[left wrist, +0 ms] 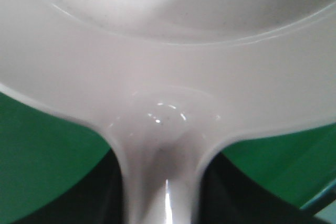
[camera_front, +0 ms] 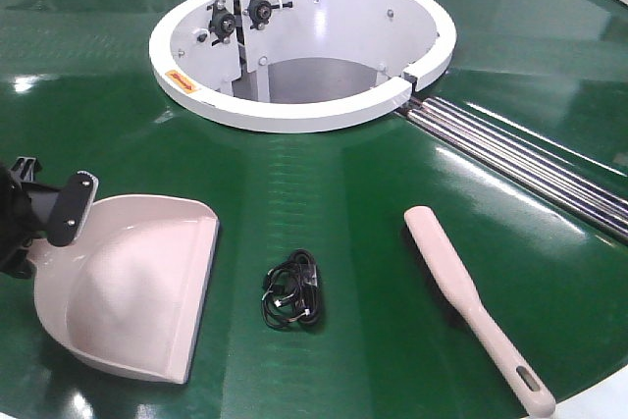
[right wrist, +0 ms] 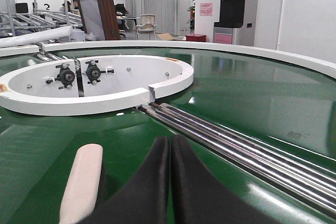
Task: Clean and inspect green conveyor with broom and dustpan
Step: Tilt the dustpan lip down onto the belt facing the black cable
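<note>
left claw (left wrist: pixel 160 200): dark fingers (left wrist: pixel 102 195) sit tight against both sides of the dustpan (camera_front: pixel 128 287) handle, so it's clamped on it. The front view only shows the black wrist bit at the pan's back end.

right claw (right wrist: pixel 170 140): the two black fingers are pressed together with just a thin seam between them, nothing in there. It hovers over the belt.

dustpan: on the left part of the green conveyor (camera_front: pixel 334 193), straight front lip facing right toward the cable. The left wrist cam is basically full of pan, with green on either side of the handle. Can't really tell if it's flat on the belt or lifted a touch.

broom (camera_front: pixel 471 296): lying free on the right part of the belt, well apart from the pan. Wide rounded end points toward the ring, slotted handle end is down by the white rim (camera_front: pixel 608 394) at the near right. In the right wrist cam its rounded tip shows just left of the claw, lower down, not touching from what I can see.

cable bundle (camera_front: pixel 292 291): small black coil on the belt between pan and broom, nearer the pan's lip.

white ring housing (camera_front: pixel 294 113): middle of the conveyor, beyond everything else.

steel roller strips (camera_front: pixel 520 159): run from the ring out to the right, passing behind the broom.
</note>
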Robot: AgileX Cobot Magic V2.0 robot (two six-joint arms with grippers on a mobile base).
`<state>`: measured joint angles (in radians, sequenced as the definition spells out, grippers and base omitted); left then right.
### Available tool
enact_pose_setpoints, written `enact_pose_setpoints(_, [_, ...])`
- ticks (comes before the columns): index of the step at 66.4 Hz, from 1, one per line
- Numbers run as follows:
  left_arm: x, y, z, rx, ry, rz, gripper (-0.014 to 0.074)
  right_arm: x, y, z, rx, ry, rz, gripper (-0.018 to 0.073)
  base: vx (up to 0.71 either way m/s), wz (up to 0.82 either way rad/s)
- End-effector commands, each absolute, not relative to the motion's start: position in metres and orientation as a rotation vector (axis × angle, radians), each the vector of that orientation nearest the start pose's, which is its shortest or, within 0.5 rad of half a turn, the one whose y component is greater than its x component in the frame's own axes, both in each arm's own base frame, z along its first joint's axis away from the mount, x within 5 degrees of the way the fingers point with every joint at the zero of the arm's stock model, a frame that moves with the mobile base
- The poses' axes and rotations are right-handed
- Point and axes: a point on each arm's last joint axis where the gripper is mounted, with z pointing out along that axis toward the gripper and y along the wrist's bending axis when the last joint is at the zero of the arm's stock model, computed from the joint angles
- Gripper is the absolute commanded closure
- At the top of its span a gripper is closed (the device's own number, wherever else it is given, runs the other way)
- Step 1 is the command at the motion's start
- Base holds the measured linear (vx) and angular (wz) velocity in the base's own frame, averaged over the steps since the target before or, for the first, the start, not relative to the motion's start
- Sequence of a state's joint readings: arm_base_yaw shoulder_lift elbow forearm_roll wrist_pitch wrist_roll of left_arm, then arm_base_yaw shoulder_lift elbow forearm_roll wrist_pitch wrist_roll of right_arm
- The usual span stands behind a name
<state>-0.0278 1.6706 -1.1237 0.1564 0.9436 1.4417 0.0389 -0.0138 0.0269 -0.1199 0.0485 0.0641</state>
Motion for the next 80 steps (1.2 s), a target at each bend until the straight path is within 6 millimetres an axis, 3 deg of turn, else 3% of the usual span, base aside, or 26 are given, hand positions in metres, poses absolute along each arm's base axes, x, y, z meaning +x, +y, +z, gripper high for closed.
enact_pose_setpoints(1, [0.316, 0.0, 0.245, 2.065, 2.193, 0.402, 0.0603, 0.055, 0.003, 0.204, -0.08, 1.464, -0.018, 0.0569, 0.0, 0.0])
enact_pose_setpoints(12, [0.316, -0.011, 0.251, 2.028, 2.206, 0.399, 0.0603, 0.055, 0.002, 0.204, -0.079, 1.465, -0.018, 0.0569, 0.0, 0.0])
enact_pose_setpoints(27, [0.317, -0.024, 0.257, 2.113, 2.157, 0.432, 0.0603, 0.055, 0.002, 0.204, -0.079, 1.465, -0.018, 0.0569, 0.0, 0.0])
enact_pose_setpoints(51, [0.32, -0.037, 0.242, 2.185, 2.19, 0.434, 0.0603, 0.055, 0.002, 0.204, -0.079, 1.465, -0.018, 0.0569, 0.0, 0.0])
enact_pose_setpoints(63, [0.321, -0.037, 0.24, 2.081, 2.277, 0.447, 0.0603, 0.055, 0.002, 0.204, -0.079, 1.465, -0.018, 0.0569, 0.0, 0.0])
enact_pose_setpoints(80, [0.32, -0.037, 0.24, 2.073, 2.304, 0.439, 0.0603, 0.055, 0.002, 0.204, -0.079, 1.464, -0.018, 0.0569, 0.0, 0.0])
